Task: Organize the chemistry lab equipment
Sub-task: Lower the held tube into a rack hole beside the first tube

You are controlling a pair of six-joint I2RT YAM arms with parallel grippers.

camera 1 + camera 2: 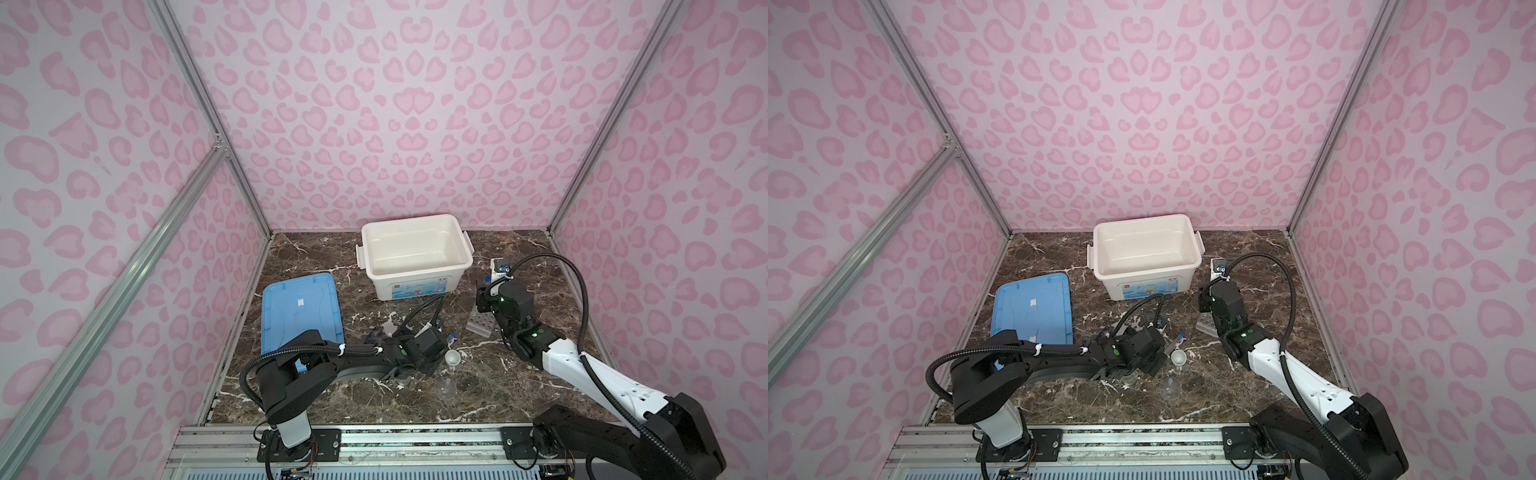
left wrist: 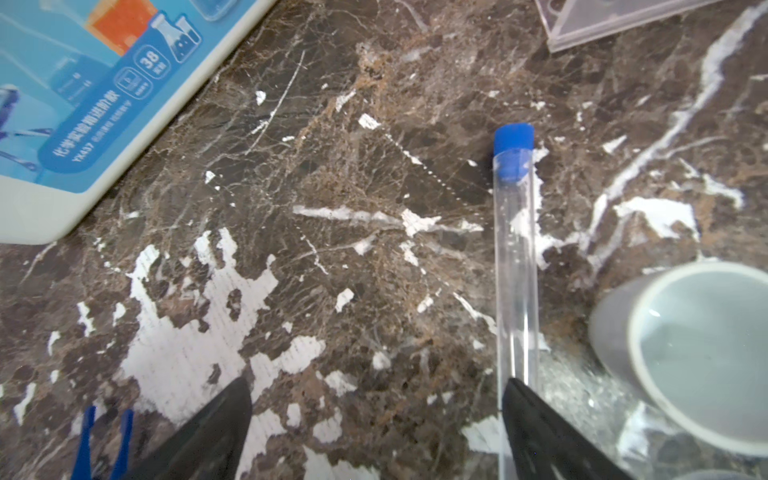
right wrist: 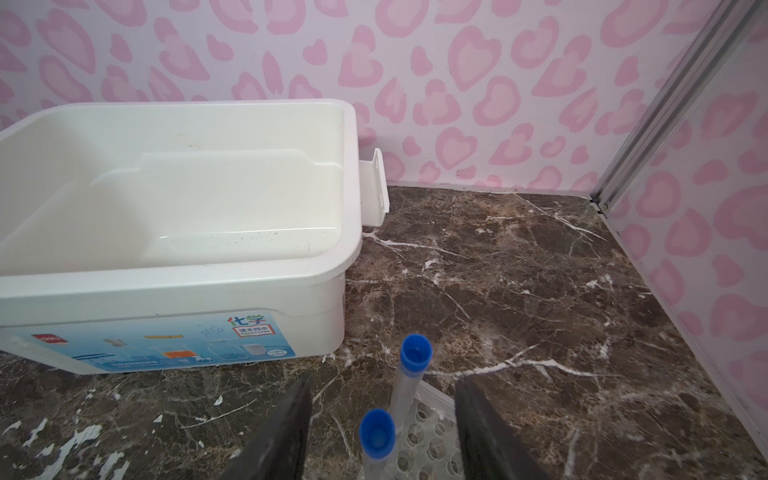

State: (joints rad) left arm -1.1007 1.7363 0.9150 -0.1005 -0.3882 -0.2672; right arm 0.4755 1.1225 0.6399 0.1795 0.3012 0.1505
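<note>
Test tube [image 2: 515, 257] lies flat, cap toward rack [image 2: 602, 20].

The left arm [image 1: 316, 365] lay low, extended rightward, with the left end effector [image 2: 374, 390] spread wide. The right arm [image 1: 582, 365] angled from the near right toward the far side, the right end effector [image 3: 382, 386] raised with its jaws parted.

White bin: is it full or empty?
Empty. The white bin shows a bare floor, with nothing lying inside.
</note>
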